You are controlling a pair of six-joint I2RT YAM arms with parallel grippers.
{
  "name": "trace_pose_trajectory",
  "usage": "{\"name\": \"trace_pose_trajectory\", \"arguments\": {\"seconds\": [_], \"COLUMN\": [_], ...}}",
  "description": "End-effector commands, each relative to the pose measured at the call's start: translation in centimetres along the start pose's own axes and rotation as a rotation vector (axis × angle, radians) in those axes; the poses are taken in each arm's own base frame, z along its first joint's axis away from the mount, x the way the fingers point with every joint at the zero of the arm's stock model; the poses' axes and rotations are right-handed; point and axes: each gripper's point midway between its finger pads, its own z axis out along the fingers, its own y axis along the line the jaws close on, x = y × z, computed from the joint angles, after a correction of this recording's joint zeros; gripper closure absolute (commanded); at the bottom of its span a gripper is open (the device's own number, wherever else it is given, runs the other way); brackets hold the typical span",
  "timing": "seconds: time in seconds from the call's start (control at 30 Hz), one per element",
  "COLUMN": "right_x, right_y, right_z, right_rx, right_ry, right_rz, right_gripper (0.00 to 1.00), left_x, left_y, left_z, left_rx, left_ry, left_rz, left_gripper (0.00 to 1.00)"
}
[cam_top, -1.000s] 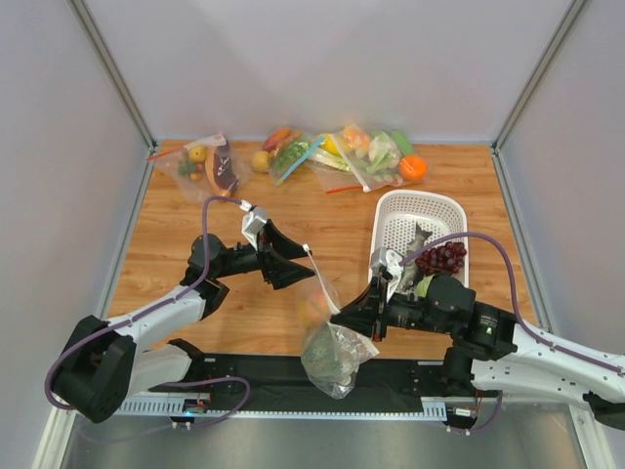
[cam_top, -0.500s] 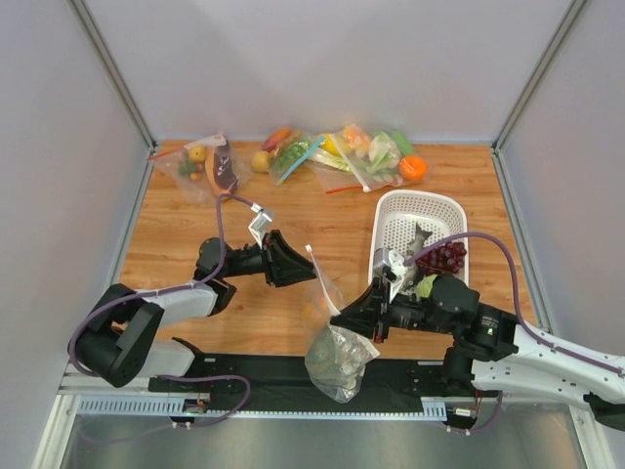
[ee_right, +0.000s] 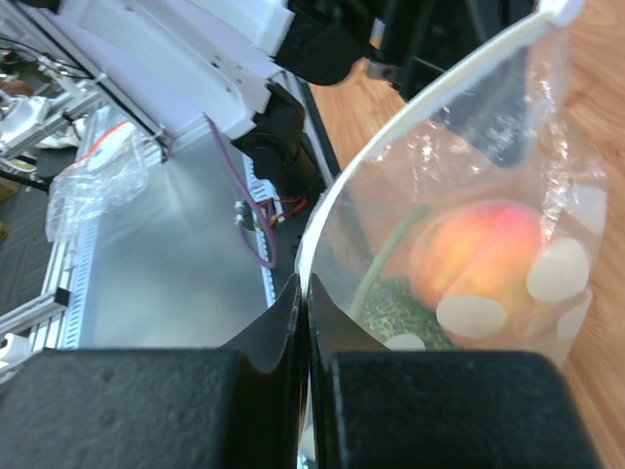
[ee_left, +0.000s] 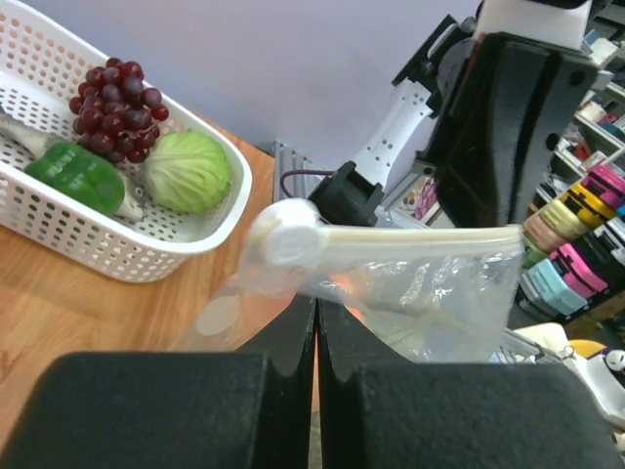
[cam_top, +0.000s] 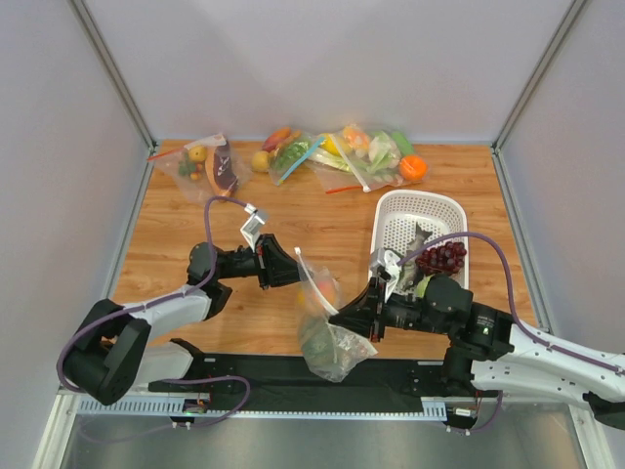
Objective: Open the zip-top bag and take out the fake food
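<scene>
Since a second ago the left hand point(cam_top: 294, 271) has gone from wide to closed on the zip-top bag point(cam_top: 330, 337), just below its white zip strip point(ee_left: 410, 237). The right hand point(cam_top: 339, 318) stays clamped on the opposite rim. One bag hangs between two hands at the worktop's point(cam_top: 322, 220) near edge. Inside we count two pieces, a peach point(ee_right: 479, 252) and a grey-green ball point(ee_right: 391, 303); the yellow fruit we cannot make out.

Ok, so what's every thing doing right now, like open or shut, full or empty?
left gripper: shut on the zip-top bag, just under its zip.
right gripper: shut on the bag's zip edge.
zip-top bag: hanging between both grippers, zip looks shut.
fake food: some inside the bag, some in the basket.
white basket: upright, holding grapes, pepper, cabbage.
plain bags: lying at the far edge, filled.
</scene>
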Motion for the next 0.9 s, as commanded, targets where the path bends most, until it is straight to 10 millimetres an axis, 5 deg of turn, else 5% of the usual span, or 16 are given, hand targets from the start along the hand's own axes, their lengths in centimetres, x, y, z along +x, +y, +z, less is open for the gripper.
{"name": "trace_pose_trajectory", "arguments": {"seconds": [0.0,0.13,0.37,0.63,0.87], "right_x": [0.1,1.1,0.2,-3.3,-5.2], "right_y": [-2.1,-5.5,-6.8,-6.5,-6.3], "right_z": [0.1,-1.0,-2.1,-1.3,1.1], "right_rx": [0.112,0.305,0.403,0.419,0.427], "right_ry": [-0.008,0.023,0.025,0.003,0.062], "right_rz": [0.010,0.020,-0.020,-0.140,-0.209], "right_gripper": [1.00,0.85,0.45,0.38,0.40], "left_x": [-1.2,-0.6,0.7,2.4,2.0], "left_y": [-2.1,1.9,4.1,4.4,2.5], "left_z": [-0.3,-2.0,-4.4,-4.5,-4.6], "left_rx": [0.036,-0.277,-0.552,-0.634,-0.642], "left_ry": [-0.027,0.040,0.109,0.224,0.244], "left_rz": [0.208,0.252,0.219,0.214,0.214], "left_gripper": [1.00,1.00,1.00,1.00,1.00]}}
